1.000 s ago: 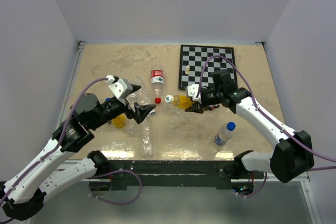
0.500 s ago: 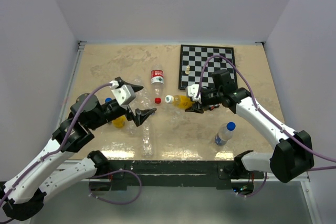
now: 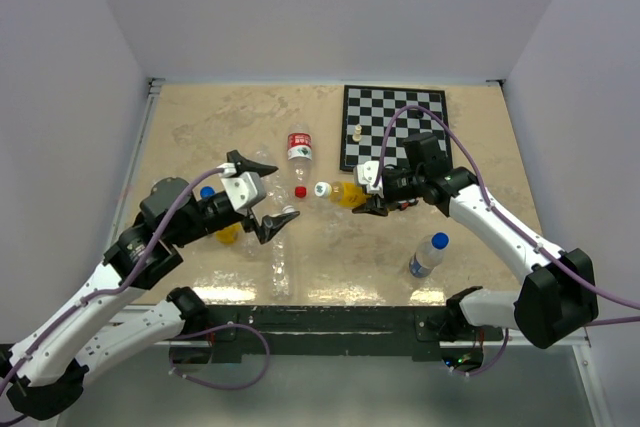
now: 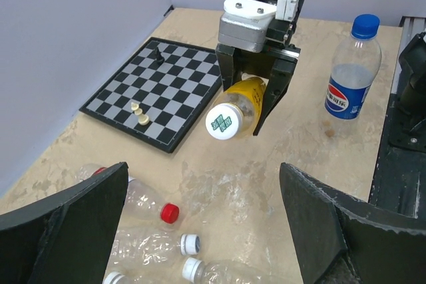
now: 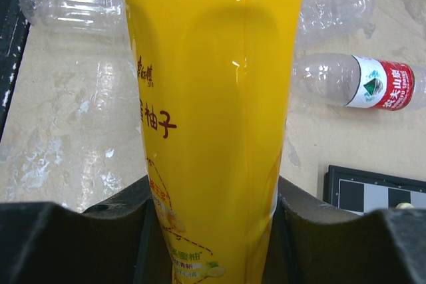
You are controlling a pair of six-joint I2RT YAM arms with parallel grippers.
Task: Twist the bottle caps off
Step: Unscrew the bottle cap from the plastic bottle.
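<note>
Two orange bottles [image 3: 348, 193], one blue-capped bottle [image 3: 426, 255] at the right

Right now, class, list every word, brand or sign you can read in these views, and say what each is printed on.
"柚子": red-brown characters on the yellow bottle; its smaller print is too blurred to read.
"农夫山泉": white on the red label of the red-label bottle.
Pepsi globe logo: on the blue-capped bottle at the right; the characters under it are too small to read.
Green print on the white cap: unreadable.
</note>
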